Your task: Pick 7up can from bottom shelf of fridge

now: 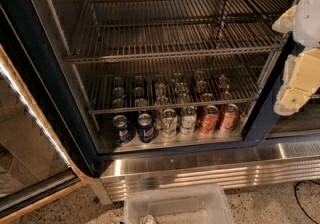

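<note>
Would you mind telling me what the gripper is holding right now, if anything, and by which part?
Nothing: the gripper sits at the right edge, above and well clear of the 7up cans on the bottom shelf.

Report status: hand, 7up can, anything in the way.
Hand at right edge, outside fridge, off the cans. 7up can upright, front row, bottom shelf. Blue can and second 7up close beside it; rack above.

7up cans [169,122]: white-and-green labels, silver tops
blue cans [122,129]: dark blue
orange-red cans [210,119]: orange-red
fridge [30,58]: dark blue frame
gripper [296,70]: cream-yellow, at the right edge
</note>
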Controlling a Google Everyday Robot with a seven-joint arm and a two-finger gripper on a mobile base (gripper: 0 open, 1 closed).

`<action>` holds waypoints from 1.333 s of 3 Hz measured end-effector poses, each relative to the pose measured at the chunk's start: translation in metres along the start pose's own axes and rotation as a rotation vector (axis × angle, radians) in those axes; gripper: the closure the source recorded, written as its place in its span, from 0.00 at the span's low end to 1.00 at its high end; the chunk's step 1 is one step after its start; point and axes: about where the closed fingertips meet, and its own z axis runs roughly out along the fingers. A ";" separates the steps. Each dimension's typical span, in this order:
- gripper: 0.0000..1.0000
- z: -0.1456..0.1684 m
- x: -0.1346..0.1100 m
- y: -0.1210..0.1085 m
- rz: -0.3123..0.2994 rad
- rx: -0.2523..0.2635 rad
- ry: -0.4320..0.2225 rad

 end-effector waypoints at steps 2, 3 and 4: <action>0.00 0.015 0.001 -0.003 0.029 0.013 -0.008; 0.00 0.046 0.006 0.006 0.115 0.030 -0.059; 0.00 0.088 0.016 0.018 0.227 0.047 -0.129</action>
